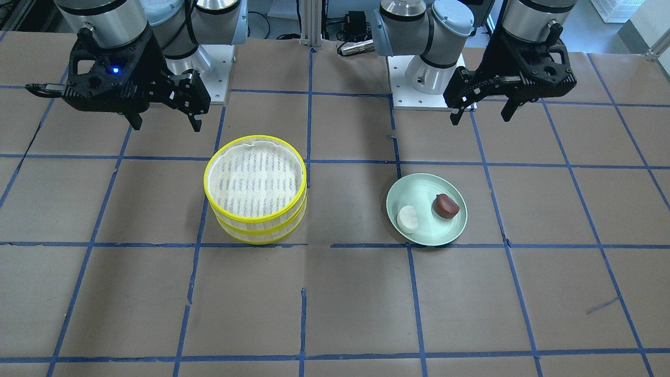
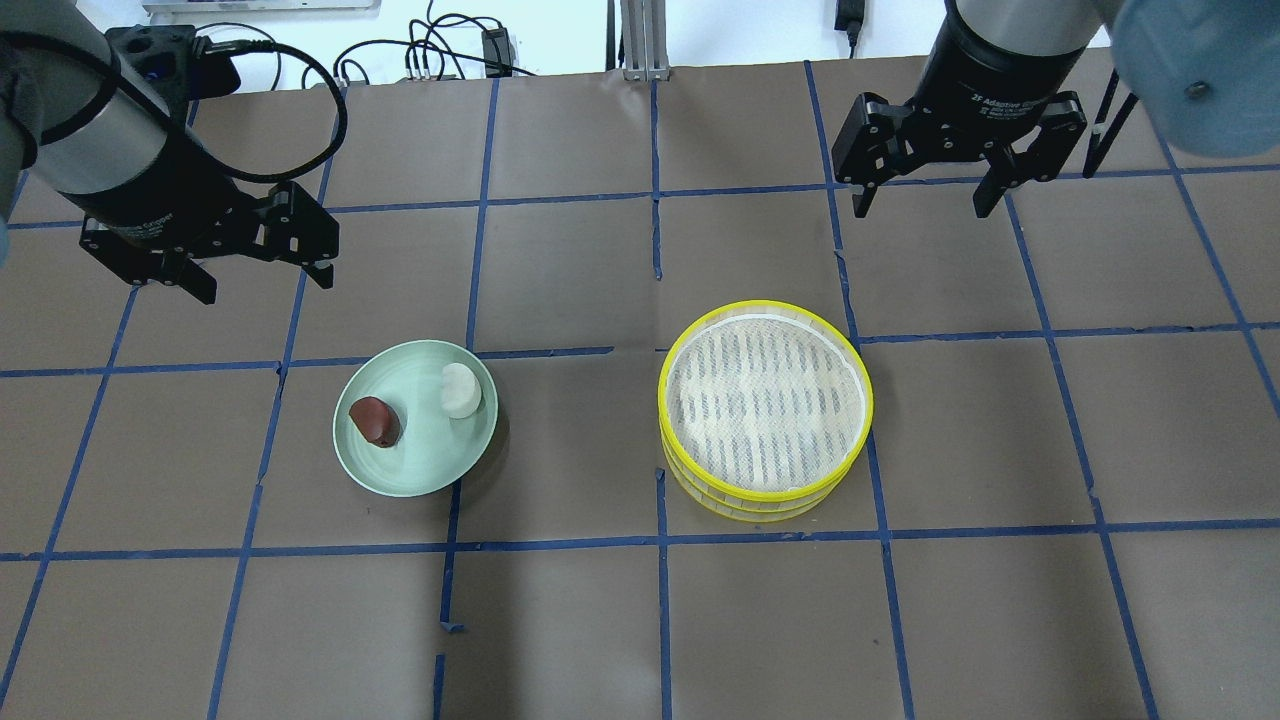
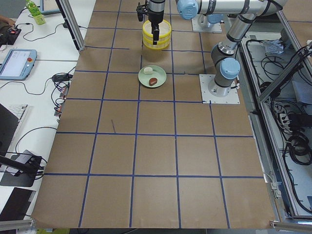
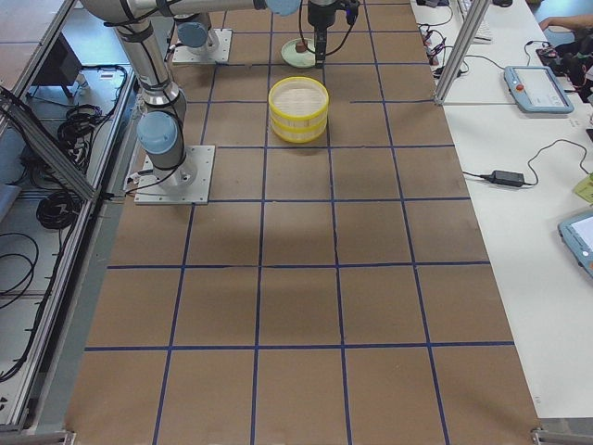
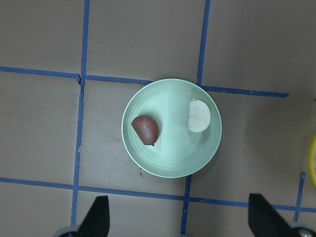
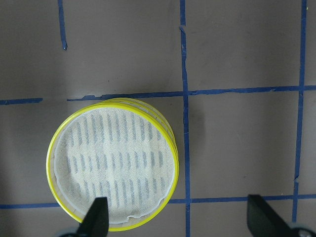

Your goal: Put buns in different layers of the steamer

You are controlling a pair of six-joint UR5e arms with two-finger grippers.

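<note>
Hovering wide open and empty, the left gripper [image 2: 265,282] hangs near the pale green round plate [image 2: 425,455]. Both buns sit on it, apart: the small white rounded bun [image 2: 460,390] and the dark reddish-brown blocky bun [image 2: 375,420]. The right gripper [image 2: 920,208], jaws spread, holds nothing near the stacked two-tier yellow-rimmed steamer [image 2: 765,400], its liner bare. The buns look light and probably soft, so pinch gently, low across the flanks.
</note>
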